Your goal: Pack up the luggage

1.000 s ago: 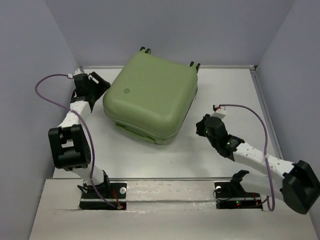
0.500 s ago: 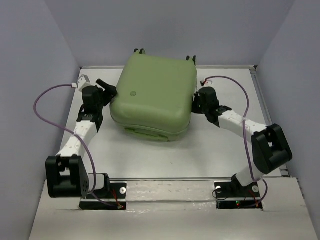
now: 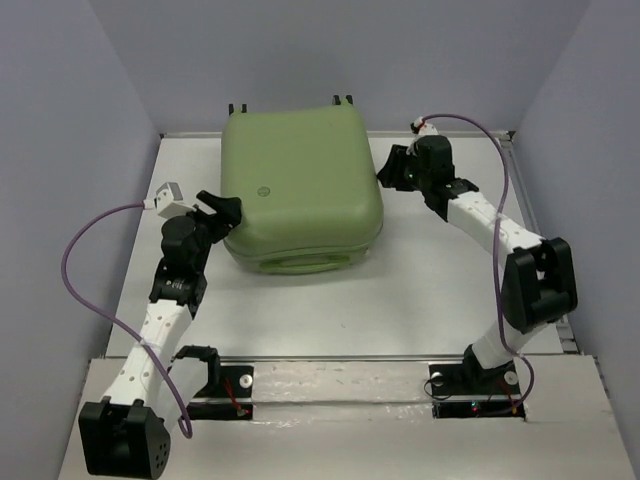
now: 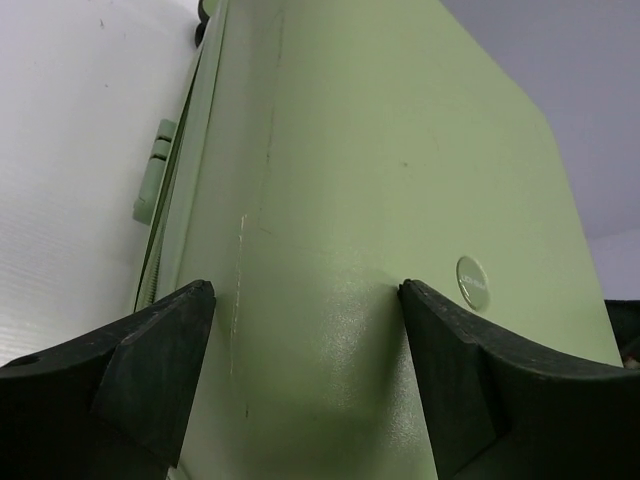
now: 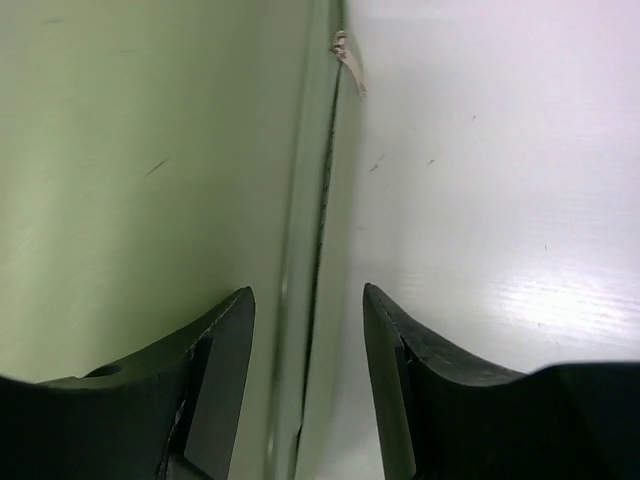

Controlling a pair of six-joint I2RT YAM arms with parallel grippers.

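The luggage is a pale sage-green hard-shell suitcase, lying closed on the white table with its black wheels toward the back wall. My left gripper is at its front-left corner, open wide. In the left wrist view that gripper points at the curved green shell, fingertips close against it. My right gripper is at the case's right side. In the right wrist view this gripper is open, its two fingers on either side of the dark seam of the luggage, holding nothing.
Grey-blue walls close in the table on the left, back and right. A metal rail runs along the near edge by the arm bases. Purple cables loop from both wrists.
The luggage has turned and slid left and toward the back. The right gripper went from shut to open and moved up to the case's right side. The left arm swung nearer.
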